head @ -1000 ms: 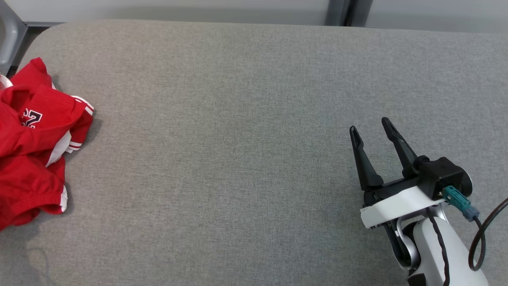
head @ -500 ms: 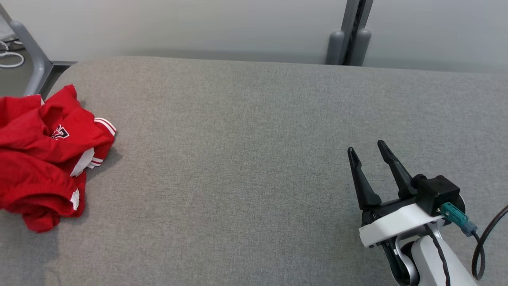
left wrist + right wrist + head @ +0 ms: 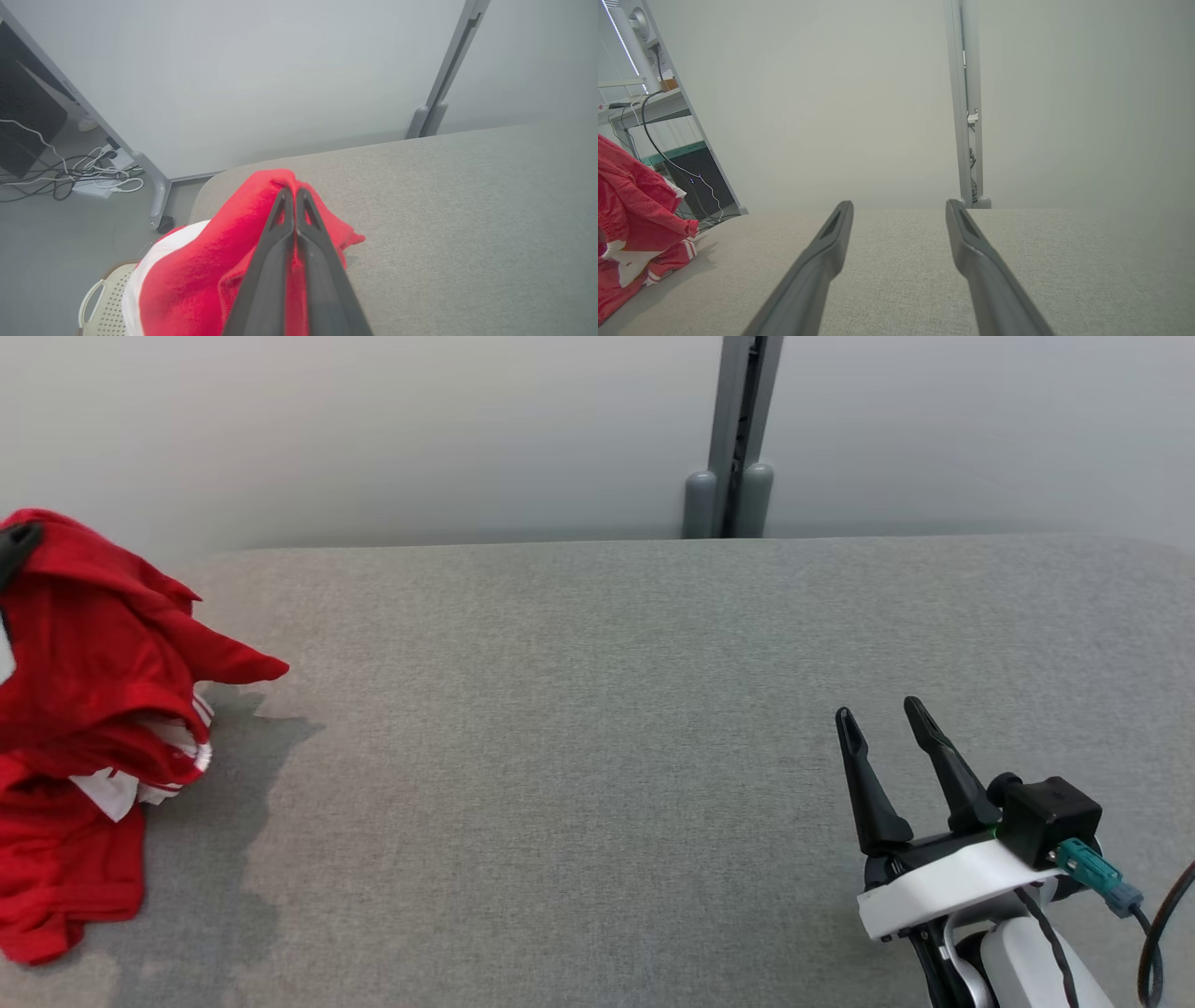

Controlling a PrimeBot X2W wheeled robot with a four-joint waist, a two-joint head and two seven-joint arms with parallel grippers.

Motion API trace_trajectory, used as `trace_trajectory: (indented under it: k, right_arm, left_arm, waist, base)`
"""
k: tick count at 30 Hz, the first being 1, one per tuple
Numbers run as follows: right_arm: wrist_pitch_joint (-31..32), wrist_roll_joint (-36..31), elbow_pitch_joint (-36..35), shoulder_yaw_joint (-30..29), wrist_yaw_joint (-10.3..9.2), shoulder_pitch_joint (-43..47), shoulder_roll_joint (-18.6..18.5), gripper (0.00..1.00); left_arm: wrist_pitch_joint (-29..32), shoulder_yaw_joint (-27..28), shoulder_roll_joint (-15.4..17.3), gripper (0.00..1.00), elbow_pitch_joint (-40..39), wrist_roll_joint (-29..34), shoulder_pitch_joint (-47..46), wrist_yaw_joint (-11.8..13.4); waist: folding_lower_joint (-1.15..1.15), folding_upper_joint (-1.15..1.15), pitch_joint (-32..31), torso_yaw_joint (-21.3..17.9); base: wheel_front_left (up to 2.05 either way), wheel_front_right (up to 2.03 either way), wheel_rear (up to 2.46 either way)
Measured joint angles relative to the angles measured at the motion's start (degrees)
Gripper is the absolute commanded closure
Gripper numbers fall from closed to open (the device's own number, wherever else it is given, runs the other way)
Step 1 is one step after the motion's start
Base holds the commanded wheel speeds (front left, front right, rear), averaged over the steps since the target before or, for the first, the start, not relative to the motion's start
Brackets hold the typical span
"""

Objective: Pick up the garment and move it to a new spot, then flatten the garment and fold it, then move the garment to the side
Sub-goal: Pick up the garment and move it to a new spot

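Note:
The garment (image 3: 84, 635) is red with white trim and hangs bunched at the left edge of the grey padded surface (image 3: 597, 709). Its upper part is raised and its lower folds rest on the padding. In the left wrist view my left gripper (image 3: 294, 191) has its fingers pressed together, shut on a peak of the garment (image 3: 210, 261). My right gripper (image 3: 878, 709) stands open above the padding at the lower right, with nothing between its fingers. The right wrist view has that gripper (image 3: 899, 204) open too, with the garment (image 3: 635, 210) far to its left.
A pale wall with a grey post (image 3: 733, 476) runs behind the surface. Beyond the surface's left end are a metal leg (image 3: 156, 196), cables on the floor (image 3: 84, 172) and a white perforated basket (image 3: 105, 298).
The head camera has tilted up, bringing the wall into view. The garment's top has risen off the surface, pulled into a peak; its number print is out of sight. The right gripper stays open.

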Motion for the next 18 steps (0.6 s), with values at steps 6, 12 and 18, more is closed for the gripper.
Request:
trace_trajectory:
  k: [6,12,18]
  right_arm:
    - [0.0,0.1,0.2,-0.6,0.0,0.7,0.0,0.0]
    - [0.0,0.0,-0.2,-1.2,0.0,1.2,-0.1,0.0]
    - [0.0,-0.1,-0.5,-1.6,0.0,1.3,0.0,0.0]
  left_arm:
    - [0.9,-2.3,-1.5,1.0,-7.3,0.1,-1.1,0.0]
    - [1.1,-4.4,-4.8,1.0,-16.9,-1.1,-1.4,0.0]
    - [0.6,-6.2,-10.2,1.0,-28.1,-5.8,-2.6,0.0]
  waist:
    - [0.0,0.0,-1.1,-4.4]
    - [0.0,0.0,-2.2,-9.0]
    - [0.0,0.0,-2.5,-13.0]
  base:
    - [0.0,0.0,0.0]
    - [0.0,0.0,0.0]
    - [0.0,0.0,0.0]
